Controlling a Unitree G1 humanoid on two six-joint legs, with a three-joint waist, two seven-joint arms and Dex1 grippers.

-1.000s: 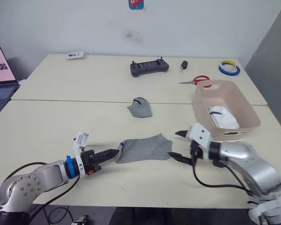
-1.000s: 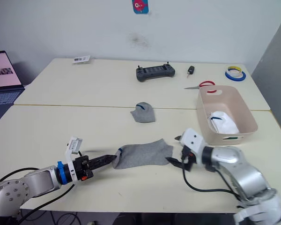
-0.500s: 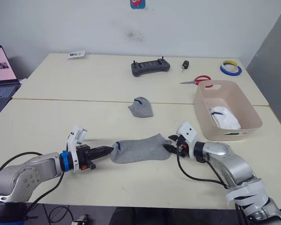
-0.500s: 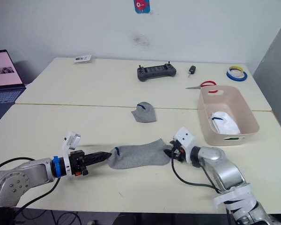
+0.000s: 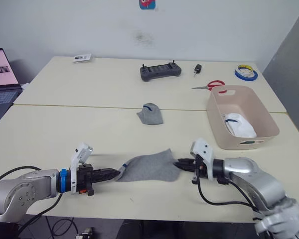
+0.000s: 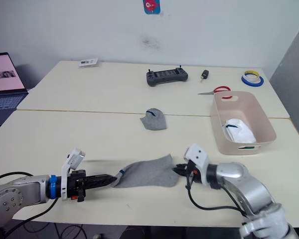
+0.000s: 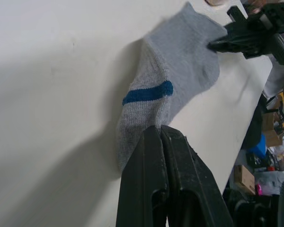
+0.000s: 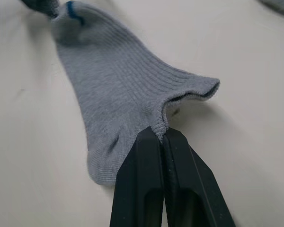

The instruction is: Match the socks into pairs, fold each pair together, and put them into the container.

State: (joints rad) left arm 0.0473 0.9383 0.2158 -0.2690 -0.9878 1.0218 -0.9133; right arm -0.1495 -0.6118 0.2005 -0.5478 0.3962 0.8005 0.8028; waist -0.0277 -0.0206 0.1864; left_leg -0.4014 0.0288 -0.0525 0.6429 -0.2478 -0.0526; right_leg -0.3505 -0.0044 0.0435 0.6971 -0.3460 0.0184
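Sock point(image 5: 148, 168) now pinched by right end effector point(image 5: 178, 163) too.

Grey sock point(image 5: 148, 168) stretched flat near table's front edge, second grey sock point(image 5: 150, 114) bunched mid-table — white sock point(image 5: 237, 124) inside pink container point(image 5: 262, 119).

Grey socks, two counted: one flat sock point(image 5: 149, 168) at the near middle of the tabletop point(image 5: 65, 134), one bunched sock point(image 5: 150, 114) farther back at the centre. White socks: one bundle point(image 5: 237, 124) is seen inside the container; how many it holds cannot be told. Container point(image 5: 261, 115), one, at the right. Handheld controller point(image 5: 159, 70), one, at the far middle. Small dark key-like item point(image 5: 196, 69), one. Scissors point(image 5: 209, 85), one pair. Tape rolls point(image 5: 244, 72), two, far right. Small card point(image 5: 80, 58), one, far left. Laptop point(image 5: 1, 82), one, at the left edge.
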